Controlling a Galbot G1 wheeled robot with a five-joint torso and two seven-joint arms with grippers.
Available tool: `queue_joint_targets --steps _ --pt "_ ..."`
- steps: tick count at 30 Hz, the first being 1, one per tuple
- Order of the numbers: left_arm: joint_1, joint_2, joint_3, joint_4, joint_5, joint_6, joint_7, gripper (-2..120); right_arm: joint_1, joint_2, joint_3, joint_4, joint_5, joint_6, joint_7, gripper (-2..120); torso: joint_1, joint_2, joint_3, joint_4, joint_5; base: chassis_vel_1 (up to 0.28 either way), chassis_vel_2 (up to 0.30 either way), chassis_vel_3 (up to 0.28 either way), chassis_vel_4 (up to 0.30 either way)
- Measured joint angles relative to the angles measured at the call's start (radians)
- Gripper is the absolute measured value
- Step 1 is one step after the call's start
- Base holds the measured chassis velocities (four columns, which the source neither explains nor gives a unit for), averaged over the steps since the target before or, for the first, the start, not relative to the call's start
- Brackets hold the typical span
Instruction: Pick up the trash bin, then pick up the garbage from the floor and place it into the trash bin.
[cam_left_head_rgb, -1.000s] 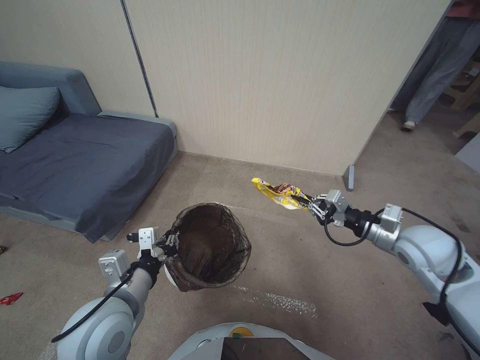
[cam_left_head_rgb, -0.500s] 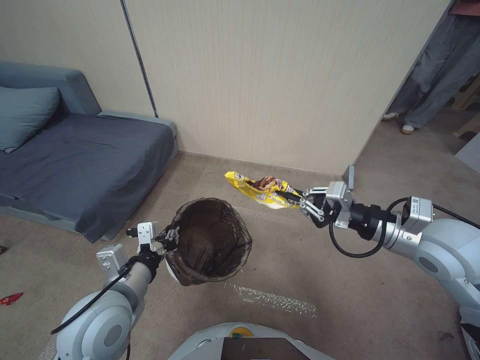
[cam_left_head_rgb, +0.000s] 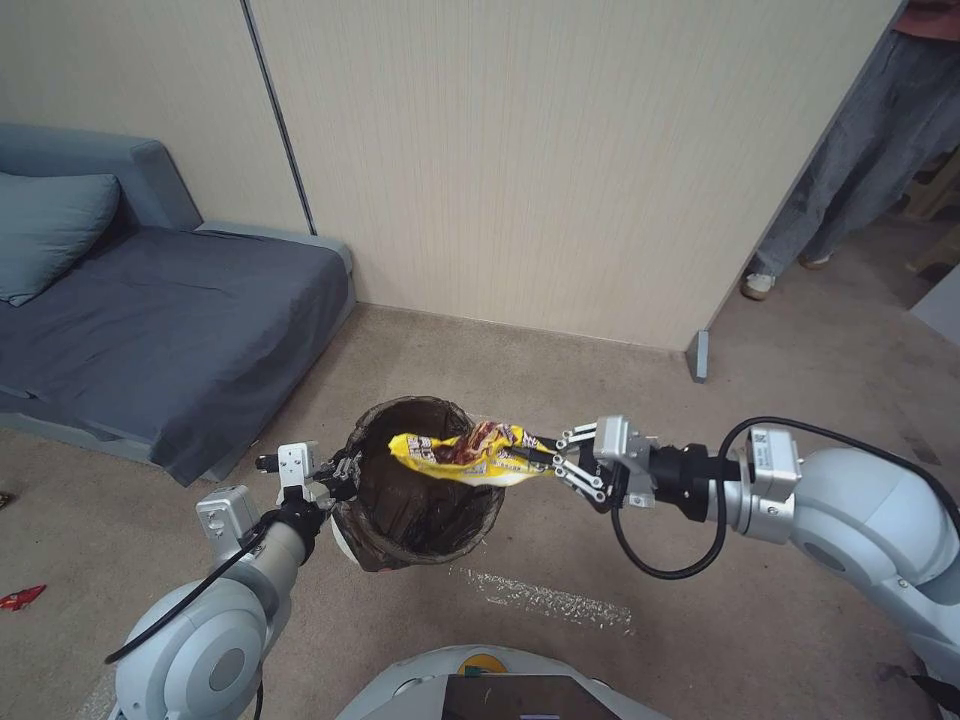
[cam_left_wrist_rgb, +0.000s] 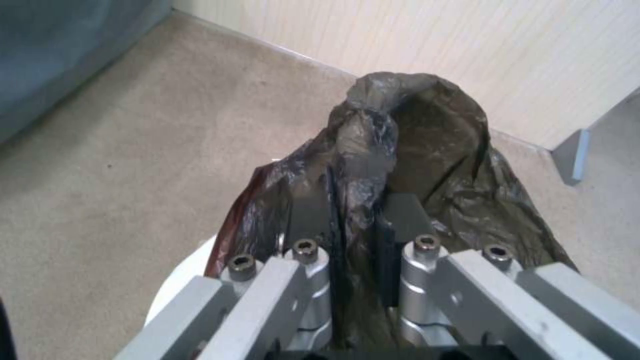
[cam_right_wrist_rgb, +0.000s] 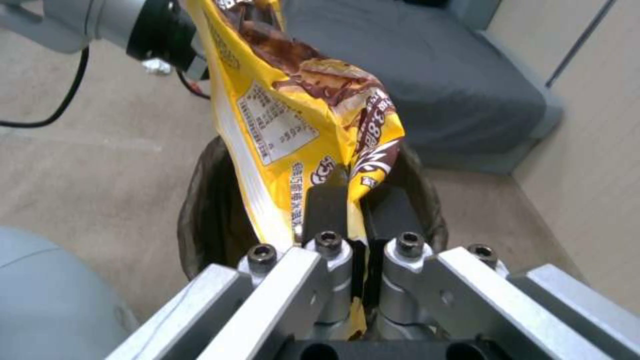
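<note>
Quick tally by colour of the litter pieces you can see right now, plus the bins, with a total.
Yellow wrapper, held by the right pincer over the bin mouth: 1
Red wrapper, lying on the floor: 1
Trash bin, brown-lined, held at its rim by the left pincer: 1
Total: 3

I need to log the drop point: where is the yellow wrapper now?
In the head view the yellow wrapper hangs over the open trash bin, held at its right end by the right pincer.
</note>
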Motion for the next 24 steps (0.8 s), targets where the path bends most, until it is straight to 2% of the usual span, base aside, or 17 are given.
queue_joint_targets --steps 14,18,24 --pt "0.018 -0.008 0.007 0.000 0.009 0.001 0.002 8 0.199 0.084 -0.300 -0.061 -0.118 -0.074 0.122 0 0.000 0.000 0.000 0.0001 0.0002 0.000 0.000 0.000 0.000" --pt "0.026 -0.007 0.005 0.000 0.010 0.001 0.003 8 0.237 0.100 -0.346 -0.075 -0.132 -0.097 0.139 0 0.000 0.000 0.000 0.0003 0.0001 0.000 0.000 0.000 0.000" --pt "0.034 -0.006 0.001 0.000 0.011 0.001 0.003 8 0.241 0.105 -0.356 -0.093 -0.154 -0.107 0.137 0 0.000 0.000 0.000 0.0002 0.0001 0.000 0.000 0.000 0.000"
